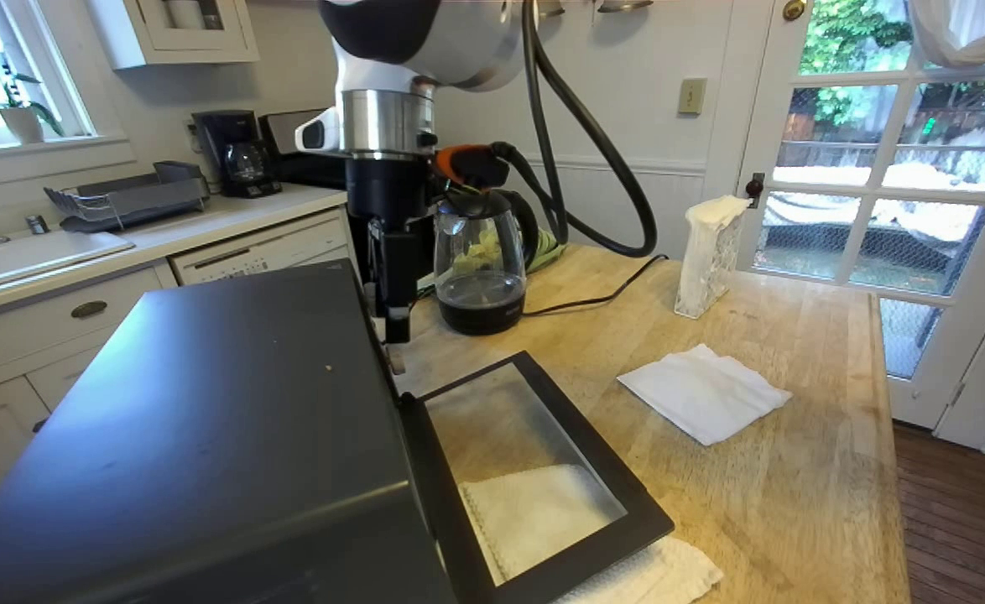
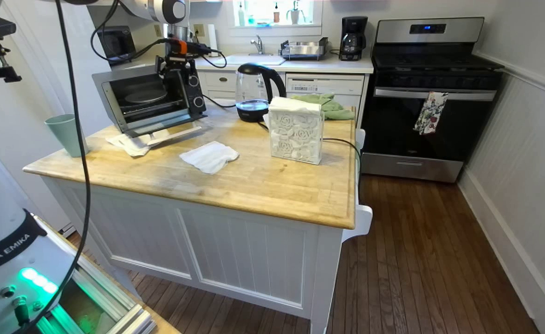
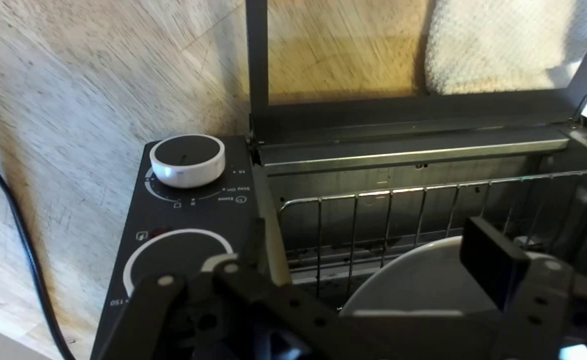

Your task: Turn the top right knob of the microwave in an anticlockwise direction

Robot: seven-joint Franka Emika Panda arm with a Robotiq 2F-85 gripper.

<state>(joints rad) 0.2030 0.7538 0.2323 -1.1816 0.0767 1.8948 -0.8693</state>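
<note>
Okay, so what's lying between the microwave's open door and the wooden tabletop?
A white cloth lies there, under part of the microwave door. An exterior view shows it both through the glass and jutting past the door's edge.

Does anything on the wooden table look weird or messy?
A bit: the microwave door is open with a white cloth underneath, and a napkin lies loose, apart from the white holder. Shut and stacked would look tidier.

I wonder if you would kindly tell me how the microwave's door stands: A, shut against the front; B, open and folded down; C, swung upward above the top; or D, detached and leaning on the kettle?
B: in an exterior view the door is folded down in front of the microwave, and the wire rack inside shows in the wrist view.
</note>
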